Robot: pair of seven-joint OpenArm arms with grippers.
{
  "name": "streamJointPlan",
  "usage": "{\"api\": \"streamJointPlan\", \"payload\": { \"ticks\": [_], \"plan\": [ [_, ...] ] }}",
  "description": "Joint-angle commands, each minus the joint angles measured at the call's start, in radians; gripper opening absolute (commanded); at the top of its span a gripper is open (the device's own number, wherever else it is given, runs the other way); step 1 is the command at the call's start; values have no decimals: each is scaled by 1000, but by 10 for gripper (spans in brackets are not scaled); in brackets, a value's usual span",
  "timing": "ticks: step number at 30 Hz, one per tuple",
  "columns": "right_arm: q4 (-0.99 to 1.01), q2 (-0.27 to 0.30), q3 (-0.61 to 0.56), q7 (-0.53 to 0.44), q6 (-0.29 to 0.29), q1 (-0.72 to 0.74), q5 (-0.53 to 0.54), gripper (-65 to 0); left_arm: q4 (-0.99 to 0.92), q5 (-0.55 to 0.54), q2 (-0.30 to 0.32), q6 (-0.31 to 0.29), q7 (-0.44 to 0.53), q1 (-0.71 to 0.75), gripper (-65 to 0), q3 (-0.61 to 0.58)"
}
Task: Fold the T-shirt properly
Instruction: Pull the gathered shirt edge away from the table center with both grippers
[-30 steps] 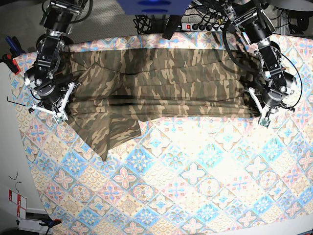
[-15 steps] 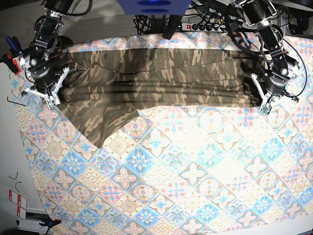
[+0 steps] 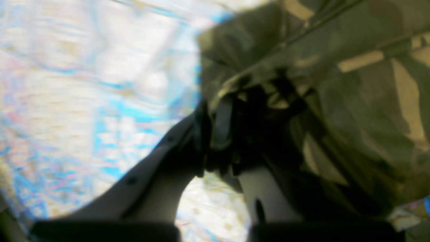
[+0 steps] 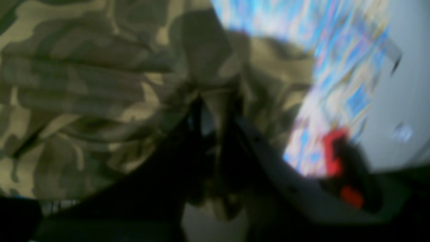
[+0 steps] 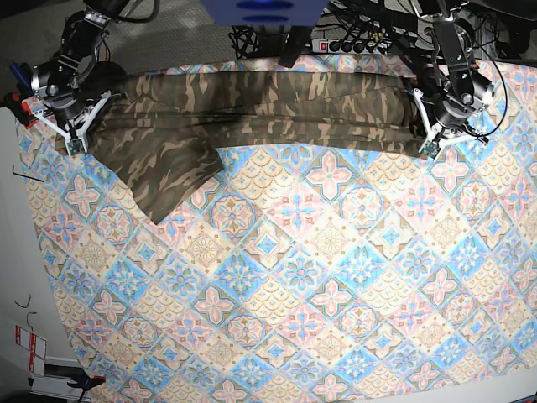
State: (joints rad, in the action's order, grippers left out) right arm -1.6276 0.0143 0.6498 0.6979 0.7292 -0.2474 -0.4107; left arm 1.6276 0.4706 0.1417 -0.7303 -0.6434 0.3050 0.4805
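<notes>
With both grippers pinched onto the T-shirt (image 5: 252,105), I judge we're mid-drag, cloth stretched along the tablecloth (image 5: 336,294) at twelve o'clock. Left gripper (image 5: 430,143) clamps cloth at two o'clock, right gripper (image 5: 71,138) at ten. Next: lay it flat. One flap trails toward nine; power strip (image 5: 352,44) sits beyond, clear.

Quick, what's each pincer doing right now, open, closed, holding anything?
Left pincer: closed on one end of the T-shirt.
Right pincer: closed on the T-shirt's other end.
</notes>
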Motion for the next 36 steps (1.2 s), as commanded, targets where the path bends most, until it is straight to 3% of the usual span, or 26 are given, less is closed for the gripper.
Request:
{"api": "streamJointPlan", "payload": {
  "ticks": [1,5,12,18,25,36],
  "plan": [
    [-6,22,11,10,-31,6,-21,-634,-5,27,23,32,-19,-7,-613,11],
    [2,22,11,27,-31,6,-21,-569,-30,27,20,32,-23,-16,-577,19],
    [-40,22,17,27,-31,4,-21,-311,-25,15,19,32,-20,-17,-436,82],
    [-110,22,18,26,-31,4,-21,-181,-23,14,19,32,-23,-17,-376,83],
    [-135,22,17,26,-31,6,-21,-167,105,-82,-69,32,-20,-7,-375,195],
    [-135,22,20,24,-31,6,-21,-167,204,-98,-73,32,-19,64,-375,200]
  ]
}}
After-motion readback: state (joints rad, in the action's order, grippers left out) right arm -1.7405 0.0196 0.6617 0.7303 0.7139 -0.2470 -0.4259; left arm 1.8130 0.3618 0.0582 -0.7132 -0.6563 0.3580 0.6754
